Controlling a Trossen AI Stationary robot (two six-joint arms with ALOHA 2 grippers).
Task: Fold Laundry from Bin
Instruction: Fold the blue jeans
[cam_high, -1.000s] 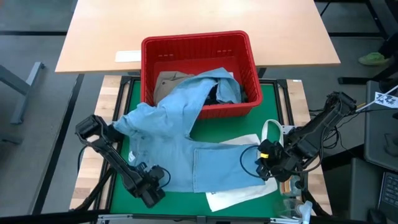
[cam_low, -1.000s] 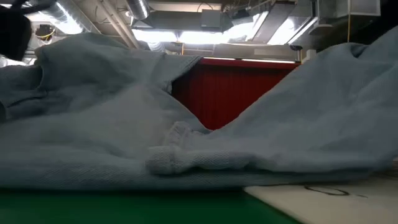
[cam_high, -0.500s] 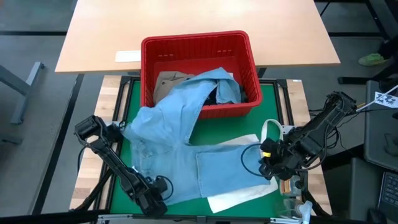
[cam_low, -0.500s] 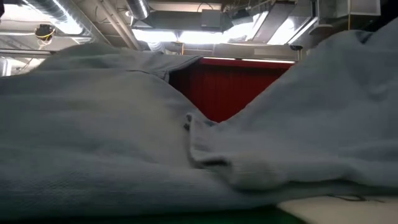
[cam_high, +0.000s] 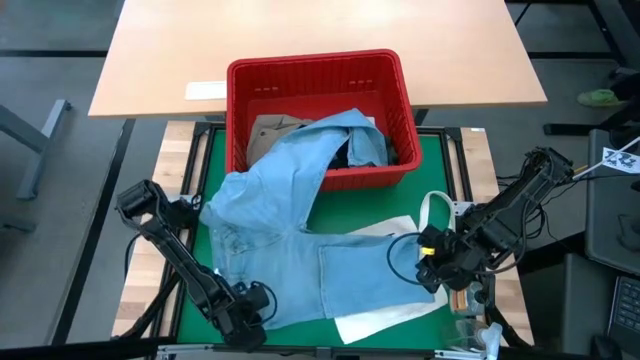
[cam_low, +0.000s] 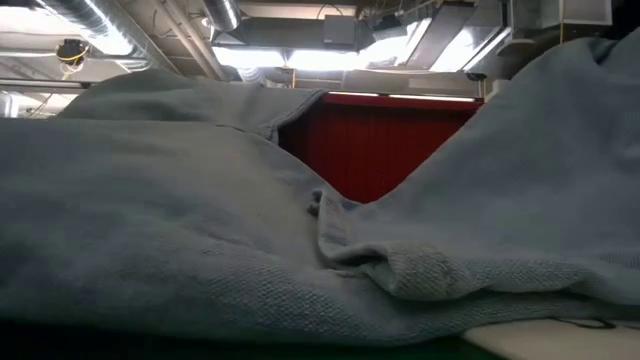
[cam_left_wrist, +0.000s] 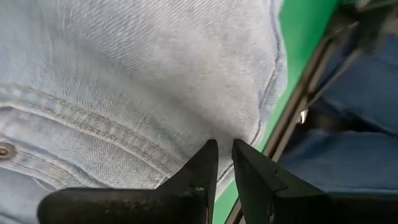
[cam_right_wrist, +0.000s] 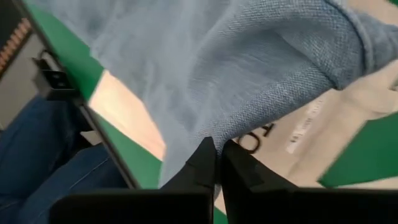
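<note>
Across the green mat (cam_high: 440, 160) of your bench (cam_high: 172, 150), the light blue denim garment (cam_high: 290, 250) sprawls, one leg trailing up into the red bin (cam_high: 318, 72) at the far edge, where khaki fabric (cam_high: 275, 130) shows. Your left claw (cam_high: 243, 312) pinches the denim's near edge; your right claw (cam_high: 428, 262) is clenched on its other leg, over the white tote bag (cam_high: 385, 315). Beyond sits a pale wooden table (cam_high: 300, 30); ceiling ducts (cam_low: 215, 15) and lights hang overhead.

Left gripper (cam_high: 243, 312) down low at the near edge, fingers (cam_left_wrist: 202, 168) pinched on the jeans (cam_high: 270, 215). Right gripper (cam_high: 430, 262) off opposite, clamped tight on the leg hem, elbow bent back.
</note>
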